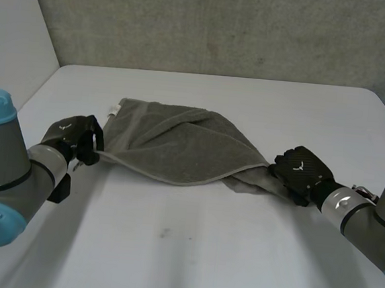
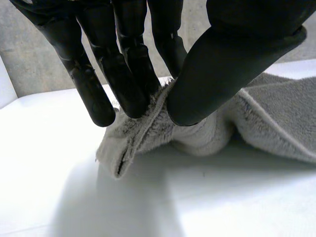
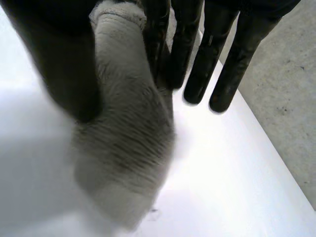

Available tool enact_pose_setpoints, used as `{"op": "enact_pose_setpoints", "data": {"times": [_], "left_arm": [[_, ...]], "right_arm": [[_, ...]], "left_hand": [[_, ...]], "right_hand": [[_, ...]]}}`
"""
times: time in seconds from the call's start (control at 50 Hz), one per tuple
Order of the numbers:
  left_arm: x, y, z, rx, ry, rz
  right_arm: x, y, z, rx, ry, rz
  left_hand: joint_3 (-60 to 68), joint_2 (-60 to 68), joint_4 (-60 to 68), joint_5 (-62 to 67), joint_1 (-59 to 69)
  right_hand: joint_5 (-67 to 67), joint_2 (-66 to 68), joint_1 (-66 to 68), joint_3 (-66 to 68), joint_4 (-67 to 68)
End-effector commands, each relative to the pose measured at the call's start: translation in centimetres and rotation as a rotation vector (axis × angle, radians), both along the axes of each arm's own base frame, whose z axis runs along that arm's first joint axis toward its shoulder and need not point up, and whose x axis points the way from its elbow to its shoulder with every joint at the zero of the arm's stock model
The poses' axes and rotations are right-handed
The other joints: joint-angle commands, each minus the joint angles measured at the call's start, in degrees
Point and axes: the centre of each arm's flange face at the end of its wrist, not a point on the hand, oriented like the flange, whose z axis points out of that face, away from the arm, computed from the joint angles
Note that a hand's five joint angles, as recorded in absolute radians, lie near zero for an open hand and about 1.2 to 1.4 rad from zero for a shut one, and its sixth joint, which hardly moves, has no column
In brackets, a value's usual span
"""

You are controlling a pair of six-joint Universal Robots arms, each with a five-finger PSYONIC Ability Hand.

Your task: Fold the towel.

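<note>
On the white table point(image 1: 203, 253), the grey towel point(image 1: 179, 146) sags loosely doubled, the left hand point(image 1: 75, 137) pinching one end and the right hand point(image 1: 301, 172) open at the other, so neat folding seems mostly undone.

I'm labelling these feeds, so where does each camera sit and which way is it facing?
Head view: between and behind the arms, looking down at the table; left hand holds the towel, right hand is at its other end.
Left wrist view: on the left wrist, looking along the palm; fingers and thumb pinch a towel edge.
Right wrist view: on the right wrist, along its palm; its hand is open around a bunched towel end.
Shared: all three show towel and table.
</note>
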Motion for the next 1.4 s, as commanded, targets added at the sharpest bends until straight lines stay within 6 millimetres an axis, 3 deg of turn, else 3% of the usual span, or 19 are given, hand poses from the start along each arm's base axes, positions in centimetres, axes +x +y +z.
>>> {"op": "enact_pose_setpoints", "data": {"times": [0.02, 0.1, 0.2, 0.26, 0.38, 0.54, 0.68, 1.0, 1.1, 1.14, 1.16, 1.18, 1.26, 1.3, 1.32, 1.36, 1.4], "left_arm": [[0.5, 0.8, 1.1, -0.028, -0.013, 0.005], [0.7, 1.0, 1.4, -0.034, -0.012, 0.006], [0.9, 1.3, 1.8, -0.046, -0.009, 0.009], [0.9, 1.5, 2.2, -0.056, -0.005, 0.008], [1.0, 1.5, 2.6, -0.078, 0.001, 0.011], [1.4, 1.2, 3.6, -0.110, 0.010, 0.027], [2.1, 0.8, 4.0, -0.122, 0.014, 0.040], [2.2, 0.6, 3.9, -0.115, 0.022, 0.023], [2.5, 0.3, 3.9, -0.120, 0.021, 0.035], [2.6, 0.3, 3.9, -0.123, 0.021, 0.035], [2.5, 0.2, 4.0, -0.125, 0.022, 0.035], [2.6, 0.2, 4.0, -0.126, 0.022, 0.036], [2.5, 0.1, 4.3, -0.135, 0.024, 0.035], [2.5, 0.0, 4.5, -0.143, 0.024, 0.033], [2.5, 0.0, 4.8, -0.151, 0.025, 0.033], [2.5, -0.1, 6.4, -0.197, 0.034, 0.033], [2.5, 0.0, 7.3, -0.226, 0.040, 0.034]], "right_arm": [[-0.8, 0.9, 3.0, -0.017, -0.070, -0.058], [-1.1, 1.1, 4.5, 0.011, -0.160, -0.107], [-3.0, -0.1, 7.7, 0.099, -0.432, -0.281], [-3.6, -0.7, 8.6, 0.157, -0.551, -0.345], [-3.9, -1.2, 9.2, 0.284, -0.629, -0.405], [-4.1, -3.0, 7.7, 0.495, -0.575, -0.497], [-4.1, -5.0, 5.0, 0.656, -0.531, -0.561], [-4.4, -6.1, 2.7, 0.737, -0.525, -0.615], [-4.3, -6.1, 2.7, 0.747, -0.536, -0.610], [-4.3, -6.0, 2.8, 0.759, -0.555, -0.615], [-4.3, -6.0, 2.8, 0.759, -0.555, -0.615], [-4.3, -6.1, 3.1, 0.754, -0.563, -0.615], [-4.5, -6.2, 4.4, 0.718, -0.575, -0.605], [-4.5, -5.8, 7.5, 0.598, -0.567, -0.564], [-4.5, -5.8, 7.5, 0.597, -0.567, -0.564], [-4.5, -4.9, 10.9, 0.425, -0.515, -0.477], [-4.3, -4.1, 11.9, 0.344, -0.469, -0.449]], "left_hand": [[10.29, 10.23, 10.17, 11.02, 11.75], [10.29, 10.23, 10.17, 11.02, 11.75], [10.29, 10.23, 10.17, 11.02, 11.75], [10.29, 10.23, 10.17, 11.02, 11.75], [10.29, 10.23, 10.17, 11.02, 11.75], [10.29, 10.23, 10.17, 11.02, 11.75], [10.29, 10.23, 10.17, 11.02, 11.75], [10.29, 10.23, 10.17, 11.02, 11.75], [10.29, 10.23, 10.17, 11.02, 11.75], [10.29, 10.23, 10.17, 11.02, 11.75], [10.29, 10.23, 10.17, 11.02, 11.75], [10.29, 10.23, 10.17, 11.02, 11.75], [10.29, 10.23, 10.17, 11.02, 11.75], [10.29, 10.23, 10.17, 11.02, 11.75], [10.29, 10.23, 10.17, 11.02, 11.75], [10.29, 10.23, 10.17, 11.02, 11.75], [10.29, 10.23, 10.17, 11.02, 11.75]], "right_hand": [[-14.21, -14.98, -14.76, -15.06, -15.32], [-14.90, -15.66, -15.45, -15.75, -16.01], [-13.90, -14.66, -14.44, -14.75, -15.01], [-13.22, -13.98, -13.77, -14.07, -14.33], [-13.22, -13.98, -13.76, -14.07, -14.33], [-11.37, -12.13, -11.91, -12.22, -12.48], [-11.70, -12.46, -12.25, -12.55, -12.81], [-10.19, -10.95, -10.74, -11.04, -11.30], [9.32, 8.56, 8.77, 8.47, 8.21], [33.42, 32.65, 32.87, 32.57, 32.31], [33.54, 32.78, 33.00, 32.69, 32.43], [41.65, 40.88, 41.10, 40.80, 40.54], [41.73, 40.97, 41.18, 40.88, 40.62], [41.73, 40.97, 41.18, 40.88, 40.62], [41.73, 40.97, 41.18, 40.88, 40.62], [41.73, 40.97, 41.18, 40.88, 40.62], [41.73, 40.97, 41.18, 40.88, 40.62]]}}
